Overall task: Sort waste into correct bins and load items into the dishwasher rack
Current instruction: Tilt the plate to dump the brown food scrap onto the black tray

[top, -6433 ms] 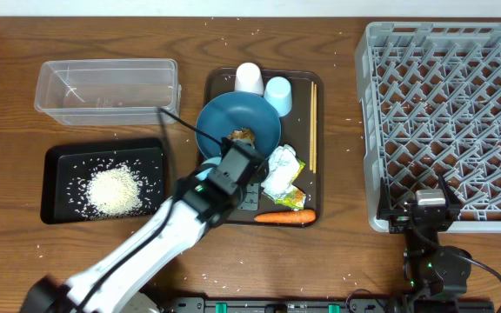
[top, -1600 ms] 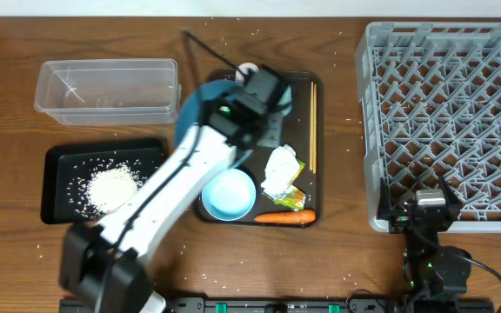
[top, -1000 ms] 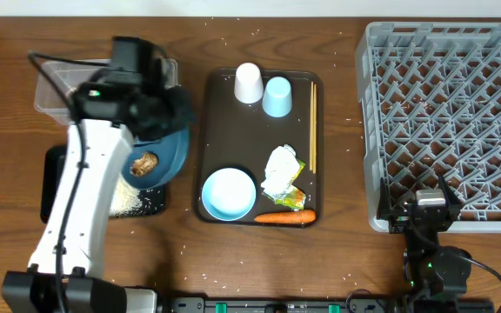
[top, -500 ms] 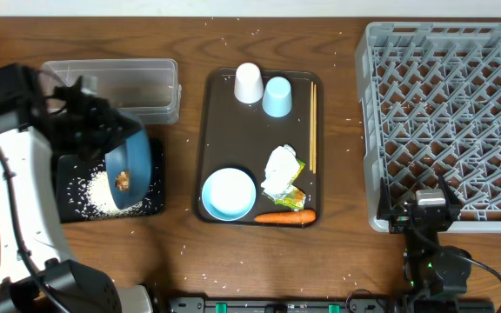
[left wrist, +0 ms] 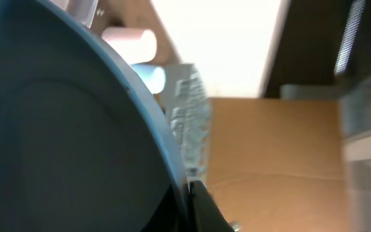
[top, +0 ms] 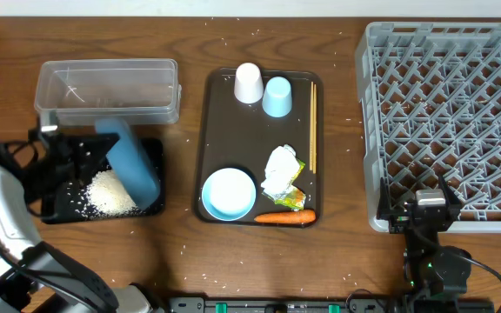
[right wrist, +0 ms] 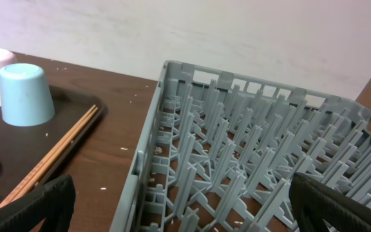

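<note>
Since half a second ago, the big dark-blue dish (top: 134, 165) has tipped onto edge over the black tray (top: 57, 209), left claw (top: 94, 148) clamped on its rim. White rice (top: 111, 193) lies in that tray. I judge carrot (top: 283, 217), tissue (top: 278, 165) and wrapper (top: 290, 196) unsorted and the dishwasher rack (top: 372, 130) unloaded. Right claw (top: 424, 202) gapes, holding nothing.

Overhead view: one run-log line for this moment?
left gripper shut on big dark-blue round dish | tilted over shallow black rectangular tray of white rice grains | right gripper open beside grey plastic rack
</note>
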Available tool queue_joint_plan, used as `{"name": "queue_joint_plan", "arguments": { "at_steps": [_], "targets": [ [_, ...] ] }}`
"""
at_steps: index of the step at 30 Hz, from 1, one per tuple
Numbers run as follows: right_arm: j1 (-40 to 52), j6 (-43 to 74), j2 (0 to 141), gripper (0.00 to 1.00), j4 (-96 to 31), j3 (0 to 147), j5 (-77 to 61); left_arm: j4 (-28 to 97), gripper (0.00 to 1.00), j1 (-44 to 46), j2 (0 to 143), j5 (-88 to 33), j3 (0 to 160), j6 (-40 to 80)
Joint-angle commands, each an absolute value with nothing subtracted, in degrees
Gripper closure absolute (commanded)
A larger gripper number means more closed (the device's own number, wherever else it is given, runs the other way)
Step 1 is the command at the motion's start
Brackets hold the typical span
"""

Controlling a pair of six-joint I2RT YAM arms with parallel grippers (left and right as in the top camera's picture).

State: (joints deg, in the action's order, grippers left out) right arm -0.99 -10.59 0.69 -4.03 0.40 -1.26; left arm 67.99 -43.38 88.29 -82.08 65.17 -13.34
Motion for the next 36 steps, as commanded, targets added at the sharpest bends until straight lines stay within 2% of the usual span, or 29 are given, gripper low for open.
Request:
{"name": "queue_joint_plan", "arguments": {
  "at_steps": [1,9,26,31,36],
  "targets": [
    [-1.48,-10.35,0.34,0.01,-4.29,0.36,-0.89,66.48,0.94,-46.98,87.77,-90.11,62.35,-16.49],
    [-1.48,-10.35,0.34,0.01,-4.32,0.36,-0.89,66.32,0.94,-51.03,87.77,-90.11,61.08,-16.45],
    [-1.48,-10.35,0.34,0.01,-4.29,0.36,-0.89,68.95,0.94,-50.7,85.3,-89.78,61.08,-16.08],
    [-1.48,-10.35,0.34,0.01,-4.29,0.36,-0.89,68.01,0.94,-46.72,79.29,-85.41,61.91,-16.03],
    [-1.48,-10.35,0.34,0.01,-4.29,0.36,-0.89,64.49,0.94,-38.2,72.44,-77.19,64.2,-13.19]
  ]
}}
